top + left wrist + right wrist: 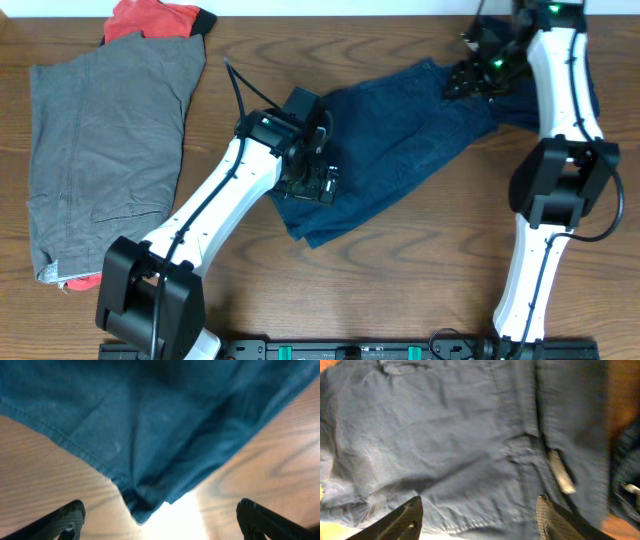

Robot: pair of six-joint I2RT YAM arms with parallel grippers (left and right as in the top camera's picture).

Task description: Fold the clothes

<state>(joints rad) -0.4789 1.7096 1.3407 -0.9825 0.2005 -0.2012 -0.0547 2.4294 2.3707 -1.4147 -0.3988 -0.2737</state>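
Note:
The dark navy-blue shorts (400,150) lie crumpled across the table's middle, running from front left to back right. My left gripper (312,180) hovers over their front-left edge, open and empty; in the left wrist view a hemmed corner of the shorts (145,445) lies on the wood just beyond the spread fingers (160,525). My right gripper (478,72) is over the shorts' back-right end, open, with wrinkled blue cloth (450,435) and a white label between and beyond its fingers (480,520). Grey shorts (105,150) lie flat at the left. A red-orange garment (150,17) lies at the back left.
The wooden table (420,290) shows bare wood in front of the shorts. A bit of red cloth (80,284) pokes out under the grey shorts' front edge. The arms' base rail (350,350) runs along the front edge.

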